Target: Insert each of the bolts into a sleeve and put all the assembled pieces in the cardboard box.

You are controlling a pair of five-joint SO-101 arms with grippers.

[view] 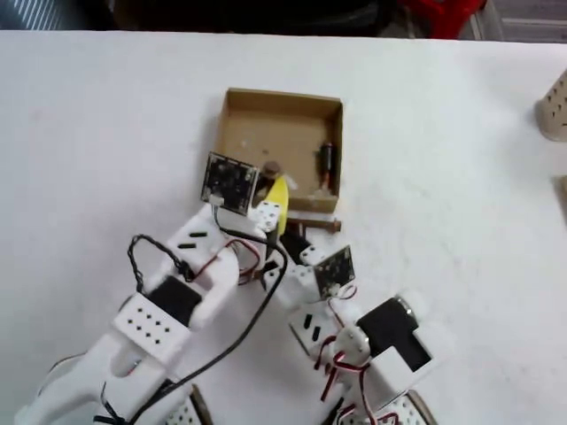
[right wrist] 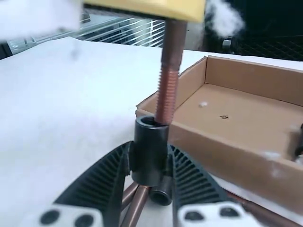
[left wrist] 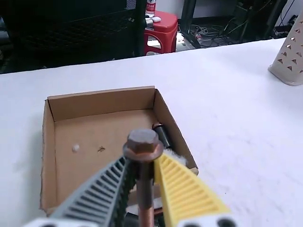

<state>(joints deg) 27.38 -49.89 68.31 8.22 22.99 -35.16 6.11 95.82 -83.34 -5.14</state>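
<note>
The left end effector (left wrist: pixel 142 164) was clamped on a bolt (left wrist: pixel 143 143). Its grey finger (left wrist: pixel 102 189) and yellow finger (left wrist: pixel 184 187) pressed the shank from either side just under the head. The bolt stood upright in that grip, with the head above the fingertips and the thread pointing down. It was copper-coloured, with a flanged hex head, a smooth shank and a threaded lower end.

Directly below it, the right end effector (right wrist: pixel 150 152) was closed on a sleeve (right wrist: pixel 150 137), with one black ribbed finger (right wrist: pixel 102 182) against each side. The sleeve was a short, black, hollow cylinder held upright with its open mouth facing up. The tip of the bolt's thread sat just inside that mouth, and most of the thread was still showing above the rim.

Under the right end effector's fingers, copper shanks (right wrist: pixel 134 204) and a second dark tube mouth (right wrist: pixel 161 195) lay on the white worktop (view: pixel 106 133). How many pieces they made could not be told. In the high view a loose bolt (view: pixel 312 225) lay flat just beyond this end effector, alongside the near wall of the cardboard box (left wrist: pixel 49 142).

The box was shallow, brown and open-topped, and stood just past both end effectors. One dark assembled piece (left wrist: pixel 162 134) lay inside it against the right-hand wall. Far off to the right of the end effectors stood a beige perforated holder (left wrist: pixel 289 56).
</note>
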